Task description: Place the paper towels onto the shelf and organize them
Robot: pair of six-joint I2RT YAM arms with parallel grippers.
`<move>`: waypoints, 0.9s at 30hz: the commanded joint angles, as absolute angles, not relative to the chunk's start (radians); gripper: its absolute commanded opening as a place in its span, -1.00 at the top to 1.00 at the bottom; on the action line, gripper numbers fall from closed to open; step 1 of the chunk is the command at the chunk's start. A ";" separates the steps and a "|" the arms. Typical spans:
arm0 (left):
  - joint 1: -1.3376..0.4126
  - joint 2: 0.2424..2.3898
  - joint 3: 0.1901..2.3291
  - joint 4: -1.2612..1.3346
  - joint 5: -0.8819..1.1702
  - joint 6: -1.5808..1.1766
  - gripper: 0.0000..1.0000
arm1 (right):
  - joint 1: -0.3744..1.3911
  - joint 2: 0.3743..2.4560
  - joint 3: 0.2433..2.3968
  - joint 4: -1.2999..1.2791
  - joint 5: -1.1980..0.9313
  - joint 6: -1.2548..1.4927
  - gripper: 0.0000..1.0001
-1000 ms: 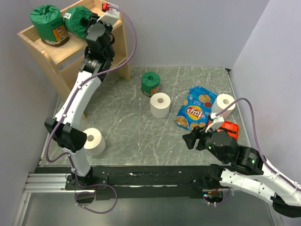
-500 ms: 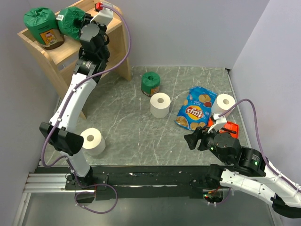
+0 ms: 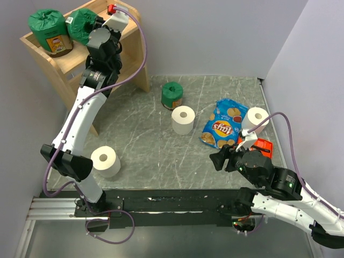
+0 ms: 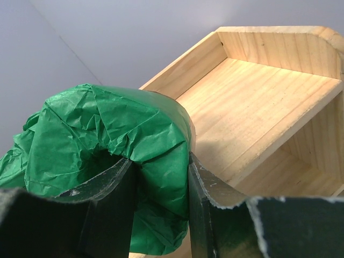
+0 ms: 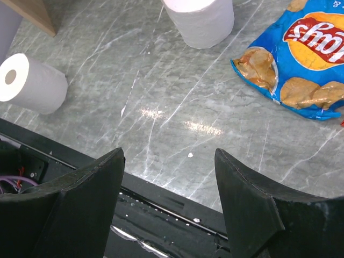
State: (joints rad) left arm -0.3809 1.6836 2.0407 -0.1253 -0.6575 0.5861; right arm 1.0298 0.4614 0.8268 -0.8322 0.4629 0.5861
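Top external view: I have my left arm stretched up to the shelf (image 3: 63, 60) at the far left, and my right arm low at the near right of the table (image 3: 145, 145).
Left gripper (image 4: 158, 161): narrowed onto the held green roll (image 4: 107, 129), with one finger in its core hole and the other against the crinkly wrap outside.
Held green roll: it is over the shelf's top tier, close against the upright green roll (image 3: 47, 31). I cannot tell whether it rests on the board.
Shelf board: bare wood runs beyond the held roll to the far rim.
Right gripper (image 5: 167, 161): jaws spread wide with nothing between them, hanging above bare table.
Third green roll (image 3: 172, 95): stands on the table just behind the centre white roll (image 3: 183, 119), well apart from both grippers.
Left white roll (image 3: 106, 160): on the table beside my left arm's elbow.
Right white roll (image 3: 257, 117): by the right edge, just beside the blue chip bag (image 3: 223, 124), with the red packet (image 3: 262, 148) in front of it.
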 commanded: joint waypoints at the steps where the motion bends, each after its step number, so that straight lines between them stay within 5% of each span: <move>1: -0.376 1.674 2.088 -0.075 -0.629 0.601 0.15 | 1.029 0.465 0.871 -0.821 0.483 0.589 -0.50; 9: -0.376 1.712 2.135 -0.068 -0.623 0.603 -0.05 | 1.029 0.456 0.870 -0.830 0.489 0.589 -0.50; 19: -0.376 1.738 2.178 -0.051 -0.641 0.600 -0.54 | 1.029 0.462 0.882 -0.830 0.495 0.575 -0.51; 27: -0.376 1.746 2.186 -0.044 -0.641 0.614 -0.59 | 1.029 0.474 0.893 -0.836 0.495 0.574 -0.51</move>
